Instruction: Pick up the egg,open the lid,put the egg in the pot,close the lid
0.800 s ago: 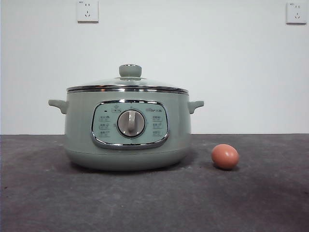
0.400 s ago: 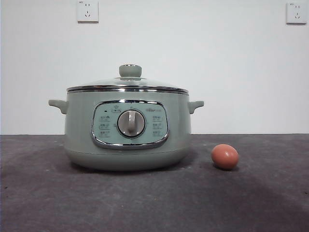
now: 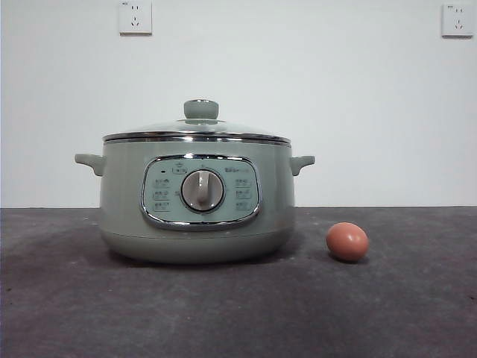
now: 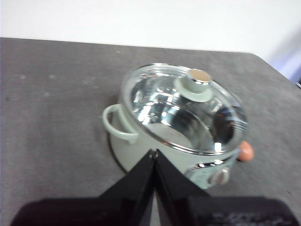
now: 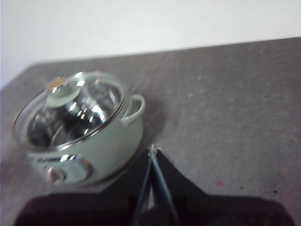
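Left black two-jaw gripper (image 4: 154,153): raised, jaws pressed together, empty. Right black two-jaw gripper (image 5: 152,149): raised, jaws together, empty.

The front view looks level and close at the pot (image 3: 195,201) from table height. Both wrist views look down on it from above, from opposite sides.

Setting: bare test bench, lab-like | Surface: dark grey felt-like tabletop (image 3: 89,313) | Backdrop: plain white wall (image 3: 335,112) with two white wall sockets (image 3: 135,16) | Domestic item: pale sage-green round electric cooker (image 3: 195,198)
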Tool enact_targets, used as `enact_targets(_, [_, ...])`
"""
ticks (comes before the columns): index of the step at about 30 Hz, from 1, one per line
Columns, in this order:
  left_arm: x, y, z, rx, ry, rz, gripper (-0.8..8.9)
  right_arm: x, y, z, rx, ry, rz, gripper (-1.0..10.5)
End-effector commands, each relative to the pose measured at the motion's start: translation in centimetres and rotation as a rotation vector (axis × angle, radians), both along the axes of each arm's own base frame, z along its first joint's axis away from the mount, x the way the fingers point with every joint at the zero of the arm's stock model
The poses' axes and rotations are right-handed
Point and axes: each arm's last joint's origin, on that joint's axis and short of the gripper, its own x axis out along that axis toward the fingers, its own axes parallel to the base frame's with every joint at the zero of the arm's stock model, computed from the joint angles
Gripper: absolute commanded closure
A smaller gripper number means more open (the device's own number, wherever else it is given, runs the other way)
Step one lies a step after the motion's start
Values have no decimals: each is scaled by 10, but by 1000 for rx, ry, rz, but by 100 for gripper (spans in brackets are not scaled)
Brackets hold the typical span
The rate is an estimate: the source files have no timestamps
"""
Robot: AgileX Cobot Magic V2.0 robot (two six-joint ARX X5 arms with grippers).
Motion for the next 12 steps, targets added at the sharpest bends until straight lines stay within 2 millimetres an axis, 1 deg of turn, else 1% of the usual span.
enact_targets(1, [-3,-1,18,37,-11,-46,820,-1,1,20,-75,11,70,959])
enact_targets(4, [-5,-1,34,57,3,-77,820,-1,2,36,-99,56,116,958])
enact_targets(7, [-9,-2,45,76,15,-100,820,-2,2,46,-135,97,146,958])
enact_targets(12, [-13,-2,50,95,26,-141,820,-3,2,52,-161,129,162,958])
